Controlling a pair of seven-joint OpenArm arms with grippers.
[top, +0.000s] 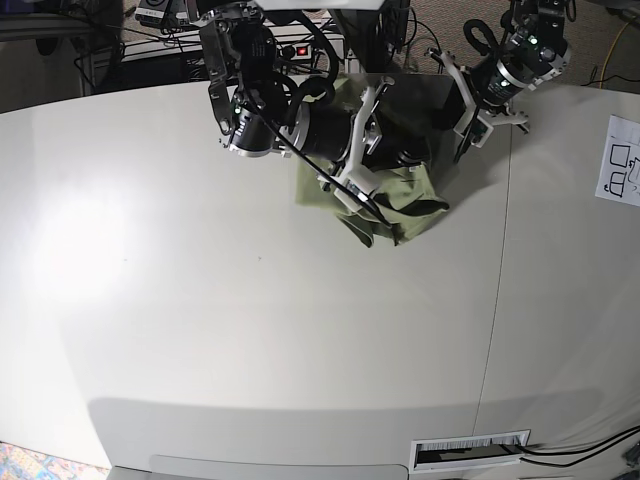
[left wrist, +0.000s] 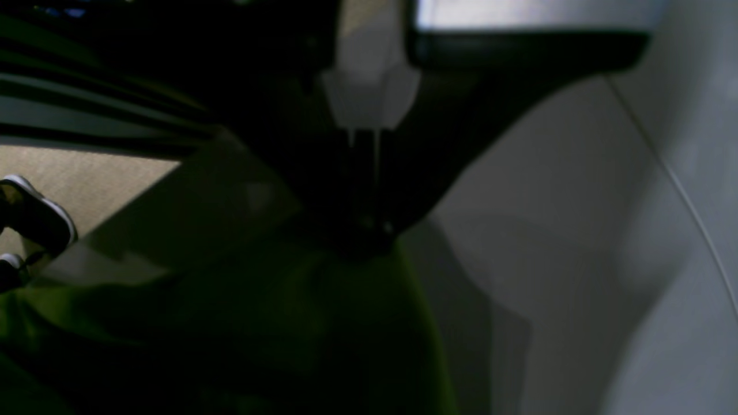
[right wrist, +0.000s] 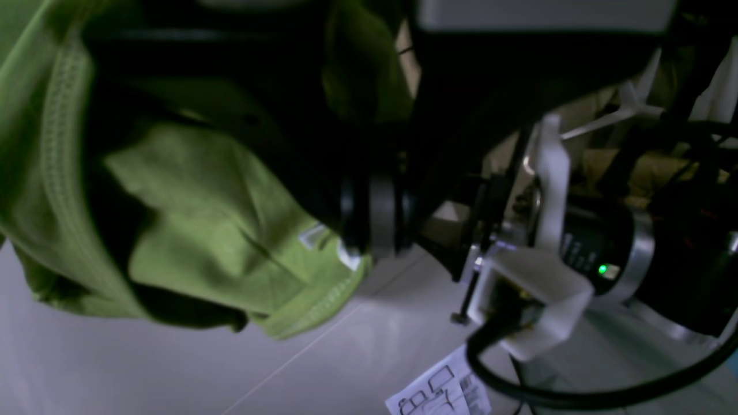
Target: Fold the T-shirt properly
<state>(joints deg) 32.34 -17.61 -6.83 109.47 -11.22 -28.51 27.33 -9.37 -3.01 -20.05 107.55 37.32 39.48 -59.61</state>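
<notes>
T-shirt (top: 400, 195): plain olive green, white neck tag
Table (top: 250, 320): off-white, plain
Sheet (top: 618, 160), right edge: white, black line drawings
Arms: black, white brackets

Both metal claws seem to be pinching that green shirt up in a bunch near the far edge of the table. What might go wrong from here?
The T-shirt hangs crumpled between the left gripper and right gripper, so laying it down now would likely trap wrinkles. The right one pinches only near the neckline tag; thin cloth may slip free. The arms sit close together and could bump.

T-shirt (top: 400, 205): 1 | arms: 2 | table (top: 250, 330): 1 | printed sheet (top: 618, 160): 1
</notes>
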